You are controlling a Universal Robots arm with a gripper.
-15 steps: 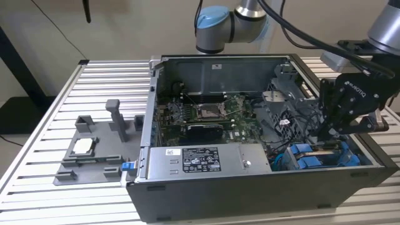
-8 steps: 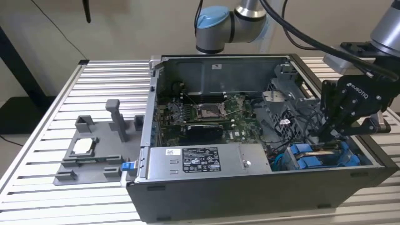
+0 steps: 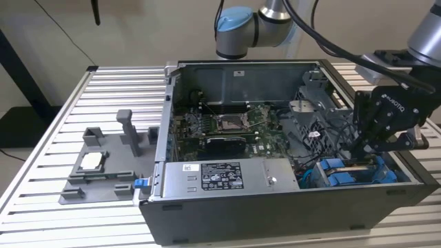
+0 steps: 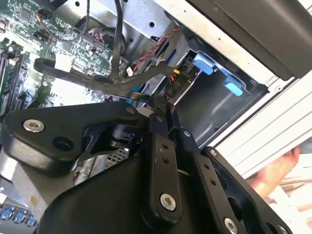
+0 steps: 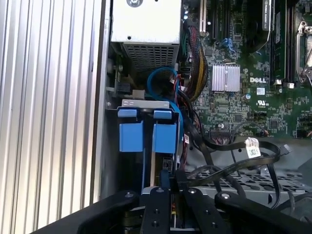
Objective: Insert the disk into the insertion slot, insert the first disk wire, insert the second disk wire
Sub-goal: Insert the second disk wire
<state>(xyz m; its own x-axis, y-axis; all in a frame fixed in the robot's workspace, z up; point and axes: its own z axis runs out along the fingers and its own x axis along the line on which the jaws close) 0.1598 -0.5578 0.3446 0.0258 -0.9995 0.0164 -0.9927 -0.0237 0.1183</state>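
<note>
Two bright blue carrier frames [image 3: 335,166] stand side by side in the insertion slot's grey drive cage [image 5: 141,103] at the case's front right corner. Their blue end tabs [image 5: 165,138] show in both wrist views, the tabs [image 4: 203,64] against the cage wall. The disk body itself is mostly hidden inside the cage. My gripper [image 3: 371,151] reaches down into the case right beside these carriers. Its fingers [image 5: 163,181] are shut, tips together [image 4: 157,103] against a flat black wire [image 4: 112,84]. A black connector with red and yellow wires [image 4: 175,84] lies just past the tips. I cannot tell whether anything is pinched.
The open dark grey case [image 3: 276,212] holds a motherboard [image 3: 227,126] and a power supply [image 3: 220,175]. Loose black cables [image 5: 243,151] cross near the cage. A grey fixture [image 3: 103,170] with upright slots stands on the exterior view's left. A person's hand [image 4: 278,170] shows outside the case.
</note>
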